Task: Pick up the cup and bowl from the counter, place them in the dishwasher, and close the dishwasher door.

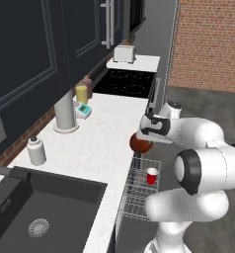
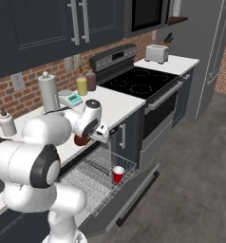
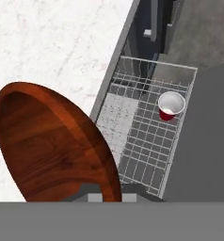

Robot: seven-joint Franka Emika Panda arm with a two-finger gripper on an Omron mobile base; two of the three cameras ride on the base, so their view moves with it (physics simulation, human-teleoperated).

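closest to the hand, the tool [image 1: 141, 141] is pinched tight on the rim of the bowl [image 3: 52, 141], so the bowl hangs tipped on edge, its dark inside facing the hand camera; a rim pinch is the only hold a wide shallow dish allows narrow fingers. in the left base view the bowl sits in the air just off the thick pale edge of the table [image 1: 95, 148], lifted clear of the stone and above the wire rack [image 3: 147, 132].

a little farther, the rack is pulled out over the dishwasher door [image 2: 134, 190], which lies folded down and open, so things can be lowered in from above. the cup [image 3: 171, 106] stands upright in the rack toward its outer side, already put away, leaving the nearer stretch of wire free for the bowl. i judge the task about half done: bowl to set down, then the door to shut.

farther along the table stand a pale cylinder [image 1: 65, 116], a yellow jar [image 1: 81, 94], then the black stove [image 1: 127, 83] and a toaster [image 1: 124, 53], all well apart from the work.
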